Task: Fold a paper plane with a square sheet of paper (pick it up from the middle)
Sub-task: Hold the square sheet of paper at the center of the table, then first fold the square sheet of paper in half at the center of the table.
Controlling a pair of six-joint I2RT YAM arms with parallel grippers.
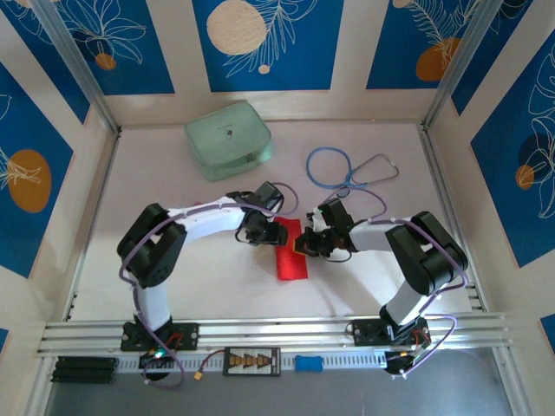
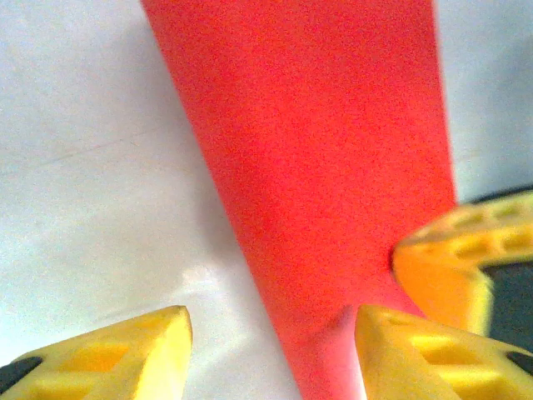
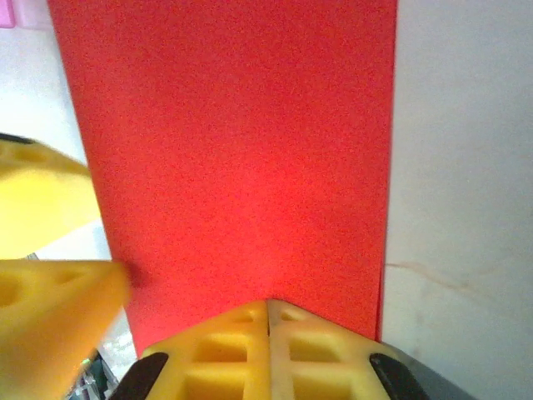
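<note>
The red sheet of paper [image 1: 292, 256] lies flat on the white table between both arms, folded into a long narrow strip rather than a pointed plane. My left gripper [image 1: 263, 232] hangs low over its far end, open. In the left wrist view [image 2: 275, 354] the two yellow fingers hover on either side of the paper [image 2: 316, 150]. My right gripper [image 1: 310, 243] comes in from the right, shut, its tips [image 3: 268, 321] pinching the paper's [image 3: 233, 142] edge.
A pale green case [image 1: 227, 139] sits at the back left. A blue cable loop [image 1: 329, 165] and a grey cord [image 1: 375, 170] lie at the back right. A pink object [image 3: 7, 12] peeks in beyond the paper. A metal rail [image 1: 277, 330] runs along the near edge.
</note>
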